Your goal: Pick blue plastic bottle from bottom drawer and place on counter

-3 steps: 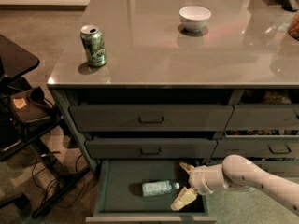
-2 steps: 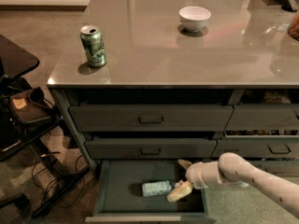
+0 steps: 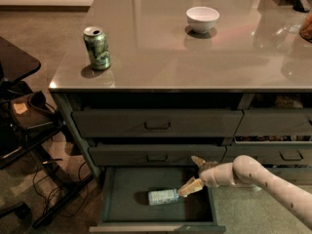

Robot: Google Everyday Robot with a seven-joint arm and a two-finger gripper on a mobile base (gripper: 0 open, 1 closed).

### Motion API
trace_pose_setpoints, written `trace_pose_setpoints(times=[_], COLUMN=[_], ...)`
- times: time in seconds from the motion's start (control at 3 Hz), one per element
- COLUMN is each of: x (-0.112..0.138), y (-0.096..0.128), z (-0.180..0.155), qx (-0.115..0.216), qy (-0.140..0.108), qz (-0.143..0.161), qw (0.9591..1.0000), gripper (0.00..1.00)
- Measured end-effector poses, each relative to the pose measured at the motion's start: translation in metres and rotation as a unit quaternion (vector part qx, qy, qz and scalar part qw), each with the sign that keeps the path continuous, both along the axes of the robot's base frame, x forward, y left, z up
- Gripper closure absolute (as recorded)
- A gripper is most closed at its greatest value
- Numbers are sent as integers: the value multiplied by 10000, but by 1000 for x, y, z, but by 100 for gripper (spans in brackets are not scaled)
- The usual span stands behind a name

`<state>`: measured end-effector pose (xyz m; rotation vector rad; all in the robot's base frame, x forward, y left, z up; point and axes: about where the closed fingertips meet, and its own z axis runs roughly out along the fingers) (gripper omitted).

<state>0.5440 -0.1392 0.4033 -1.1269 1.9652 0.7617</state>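
Risks first. The blue plastic bottle (image 3: 163,196) lay on its side on the floor of the bottom drawer (image 3: 124,191), near the middle and towards the drawer's front. It looked round and light, so a nudge would likely roll or skid it across the bare floor. The gripper (image 3: 188,175) sat inside the drawer, right of centre, jaws spread and holding nothing. Only the lower finger was at the bottle's right end, touching or just beside it, hard to say which. The upper finger was up just in front of the front face of the drawer above (image 3: 156,155), near its lower edge. Closing from this offset would probably pinch one end only, and the bottle could pivot or squirt out. Lifting without pulling back first could knock the upper finger against that front.

Arm (image 3: 263,179) pose: it came in low from the drawer's right side, forearm sloping down and wrist bent in over the drawer's right wall. The counter (image 3: 161,67) above the drawer had a can (image 3: 97,48) and a bowl (image 3: 203,19) on it.
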Motion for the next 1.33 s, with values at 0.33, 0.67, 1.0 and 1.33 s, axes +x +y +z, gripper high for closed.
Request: trace_pose_setpoints(times=[0.33,0.67,1.0,1.33], x=[10,15,19,19], y=[5,4,-4,-4], z=[-24,-40,-59,-59], qx=[-44,-111,-192,-192], qy=[117,207,327,328], qz=[-1,-42,-129,-129], qw=[9999,9997,9992,9992], gripper=[0,0,0,0])
